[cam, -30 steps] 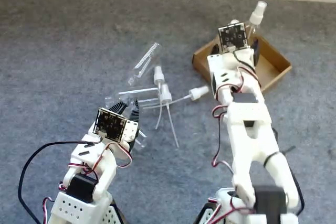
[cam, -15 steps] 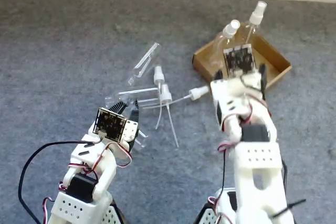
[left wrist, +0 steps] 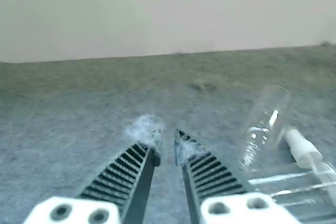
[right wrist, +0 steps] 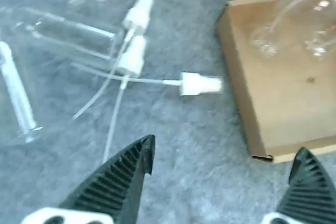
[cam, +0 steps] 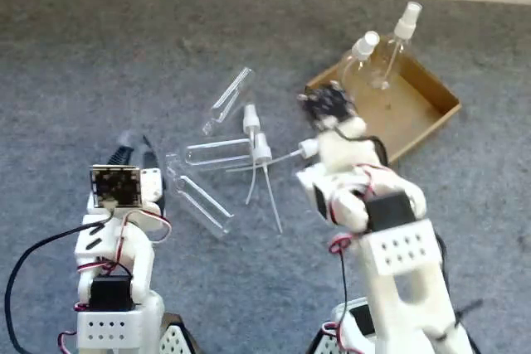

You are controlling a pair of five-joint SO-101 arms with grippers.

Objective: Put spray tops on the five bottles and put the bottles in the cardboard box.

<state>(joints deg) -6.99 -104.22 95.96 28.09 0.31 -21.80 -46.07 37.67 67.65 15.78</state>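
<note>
Two bottles with spray tops (cam: 375, 57) stand in the cardboard box (cam: 431, 113) at the back right. Three bare clear bottles lie on the carpet: one far (cam: 228, 99), one in the middle (cam: 214, 152), one nearer (cam: 199, 201). Between them and the box lie three loose spray tops (cam: 262, 150) with long tubes. My right gripper (cam: 326, 104) hovers wide open over the box's left corner, just behind the nearest spray top (right wrist: 202, 84). My left gripper (cam: 134, 148) is left of the bottles, slightly open and empty, with a lying bottle (left wrist: 265, 124) to its side.
Grey carpet (cam: 99, 55) covers the table, with open room at the left and back. A pale wall runs along the far edge. The box (right wrist: 273, 93) has low walls and bare floor beside the two bottles.
My right gripper drew back from the box, leaving a second capped bottle standing there, and swung toward the loose spray tops. My left arm swung left, away from the lying bottles.
</note>
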